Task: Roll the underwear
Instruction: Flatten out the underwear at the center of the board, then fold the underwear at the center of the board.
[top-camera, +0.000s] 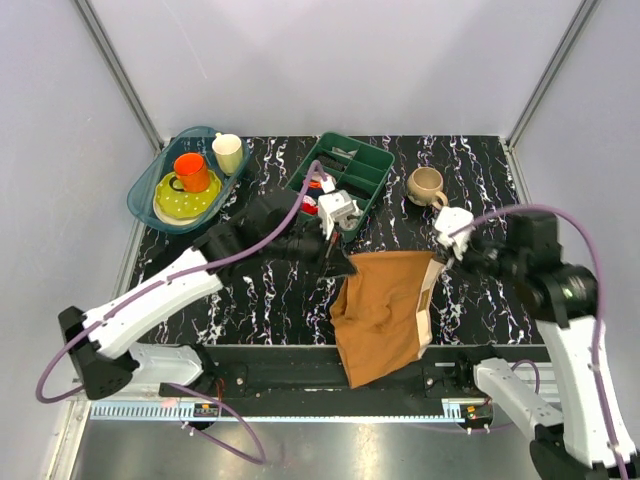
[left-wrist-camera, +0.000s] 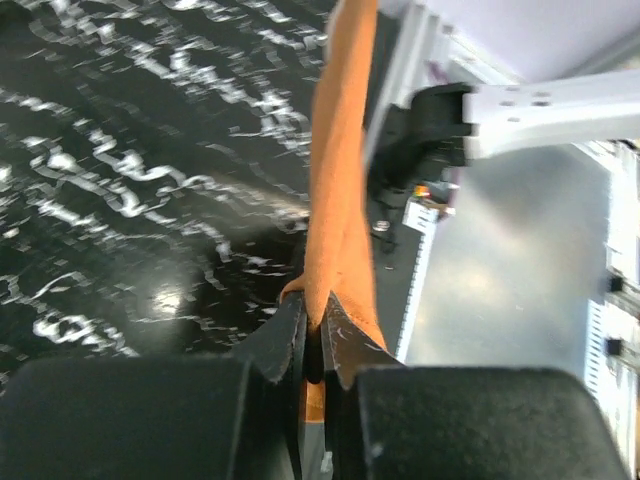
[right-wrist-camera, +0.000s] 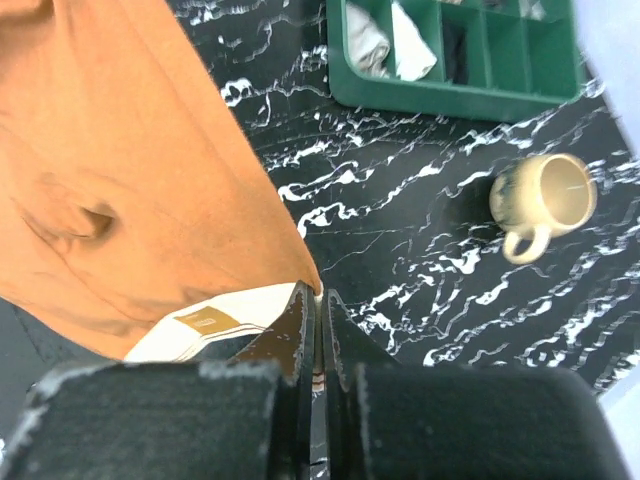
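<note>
Black white-veined marble tabletop; pale grey walls; metal corner posts.

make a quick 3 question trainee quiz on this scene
1. True or false: the left arm's fingers and the right arm's fingers both pinch the rust-brown fabric underwear.
2. The tan ceramic mug stands: A in the green plastic divided tray; B on the black marble table, right of that tray; C on a plate.
3. The cream waistband lies toward the ___ arm.
Key: 1 true; 2 B; 3 right.
</note>
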